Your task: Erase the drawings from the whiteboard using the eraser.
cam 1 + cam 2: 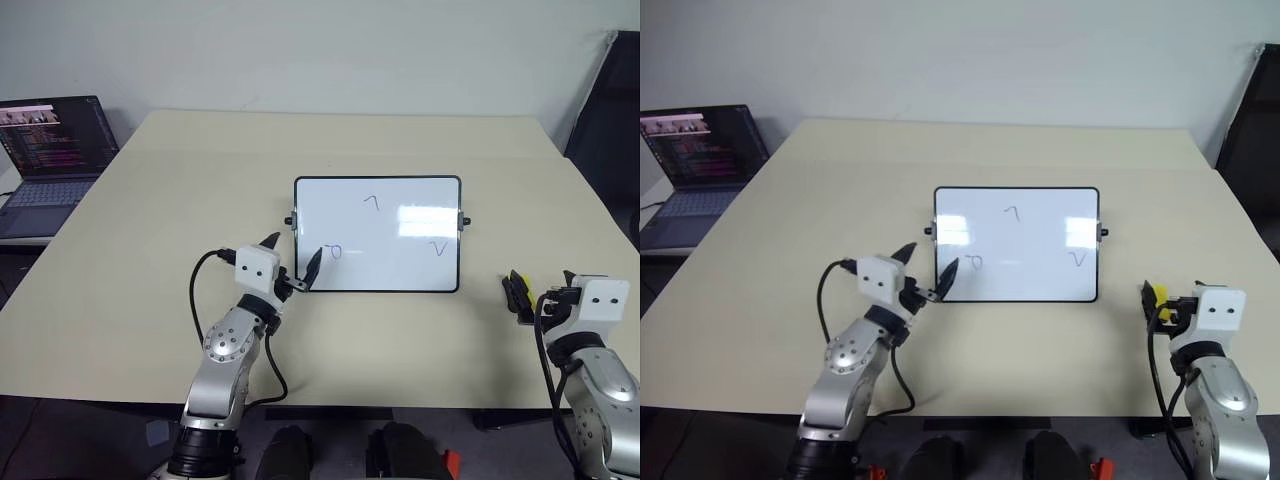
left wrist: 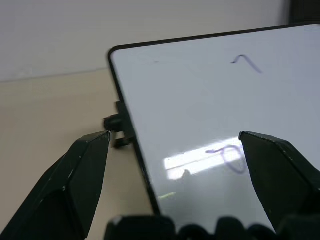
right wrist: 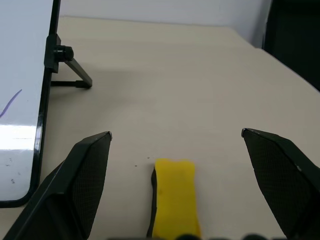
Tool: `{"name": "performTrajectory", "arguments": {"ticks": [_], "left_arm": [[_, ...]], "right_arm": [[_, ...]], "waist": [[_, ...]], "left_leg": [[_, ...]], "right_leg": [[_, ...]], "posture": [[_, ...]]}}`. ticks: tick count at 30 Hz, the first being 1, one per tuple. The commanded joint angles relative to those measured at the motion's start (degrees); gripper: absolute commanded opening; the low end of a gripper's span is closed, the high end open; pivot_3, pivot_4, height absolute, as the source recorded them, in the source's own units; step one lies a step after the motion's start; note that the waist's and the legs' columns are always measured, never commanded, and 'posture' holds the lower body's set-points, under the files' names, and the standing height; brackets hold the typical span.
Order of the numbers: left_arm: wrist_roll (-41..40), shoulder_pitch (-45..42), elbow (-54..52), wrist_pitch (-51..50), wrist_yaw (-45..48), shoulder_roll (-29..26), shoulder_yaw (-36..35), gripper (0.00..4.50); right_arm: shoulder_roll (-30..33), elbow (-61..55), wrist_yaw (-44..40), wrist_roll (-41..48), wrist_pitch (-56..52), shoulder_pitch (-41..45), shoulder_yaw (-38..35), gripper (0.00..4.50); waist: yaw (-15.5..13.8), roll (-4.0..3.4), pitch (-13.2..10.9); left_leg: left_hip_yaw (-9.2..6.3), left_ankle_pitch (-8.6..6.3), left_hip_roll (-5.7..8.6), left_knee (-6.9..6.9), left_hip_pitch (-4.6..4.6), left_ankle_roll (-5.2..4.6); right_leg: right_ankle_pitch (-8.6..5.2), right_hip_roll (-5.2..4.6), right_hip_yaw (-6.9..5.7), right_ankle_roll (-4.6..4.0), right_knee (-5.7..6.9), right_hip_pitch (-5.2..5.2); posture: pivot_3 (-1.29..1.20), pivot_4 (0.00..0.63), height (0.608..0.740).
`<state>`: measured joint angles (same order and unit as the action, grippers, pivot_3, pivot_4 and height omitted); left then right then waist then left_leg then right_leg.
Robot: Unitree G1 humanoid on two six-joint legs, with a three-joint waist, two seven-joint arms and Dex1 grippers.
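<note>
I can't read any real text, brand or number from here. The whiteboard [image 1: 400, 262] carries 3 marker drawings [image 1: 372, 203]: a hook, a loop and a mark shaped like a "V". The laptop [image 1: 52, 150] screen shows lines of text too small to read.

Both arms are silver-grey metal with round joint housings, each ending in a white boxy wrist block marked by two small dark dots. Looping black cables run along both forearms. The left gripper [image 1: 291, 264] and right gripper [image 1: 540, 290] carry tapered, pointed black fingers.
</note>
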<state>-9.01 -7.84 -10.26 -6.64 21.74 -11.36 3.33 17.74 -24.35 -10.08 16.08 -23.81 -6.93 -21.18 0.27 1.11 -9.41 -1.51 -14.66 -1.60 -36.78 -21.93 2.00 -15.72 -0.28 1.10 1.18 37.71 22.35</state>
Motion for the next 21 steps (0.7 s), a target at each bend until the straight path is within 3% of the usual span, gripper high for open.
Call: {"name": "performTrajectory", "arguments": {"ticks": [1,8,15,21], "left_arm": [[-8.45,-2.66,-0.95,-3.5,10.87,-2.16,1.09,4.5],[-13.24,-4.62,1.44,-5.98,28.58,-9.13,5.98,4.5],[-10.78,-8.2,9.84,-0.13,36.67,-10.24,7.46,4.5],[-9.1,-8.34,13.77,4.13,38.35,-9.08,8.07,4.5]], "right_arm": [[1.24,-2.14,-0.28,3.29,-4.82,2.2,-0.96,4.46],[2.2,-1.85,-0.57,6.2,-12.14,5.0,0.05,4.46],[2.61,-1.45,0.68,5.79,-16.1,5.68,0.35,4.46],[2.81,-0.1,2.05,5.17,-16.54,6.79,-1.3,4.46]], "waist": [[0.02,-0.01,-0.01],[0.22,-0.07,-0.04],[0.22,-0.09,-0.06],[0.22,-0.09,-0.06]], "left_leg": [[0.0,0.0,0.0,0.01,0.0,0.0],[-0.04,0.0,-0.04,0.07,0.0,-0.01],[-0.04,0.0,-0.04,0.07,-0.01,-0.01],[-0.04,-0.01,-0.06,0.07,-0.06,-0.02]], "right_leg": [[0.0,0.0,0.0,0.0,0.0,0.0],[-0.05,0.06,0.02,-0.09,0.01,0.03],[-0.06,0.08,0.01,-0.1,0.01,0.04],[-0.06,0.09,0.02,-0.09,0.01,0.1]], "posture": [[0.0,0.15,0.74],[0.0,0.15,0.74],[0.0,0.15,0.74],[0.0,0.15,0.74]]}}
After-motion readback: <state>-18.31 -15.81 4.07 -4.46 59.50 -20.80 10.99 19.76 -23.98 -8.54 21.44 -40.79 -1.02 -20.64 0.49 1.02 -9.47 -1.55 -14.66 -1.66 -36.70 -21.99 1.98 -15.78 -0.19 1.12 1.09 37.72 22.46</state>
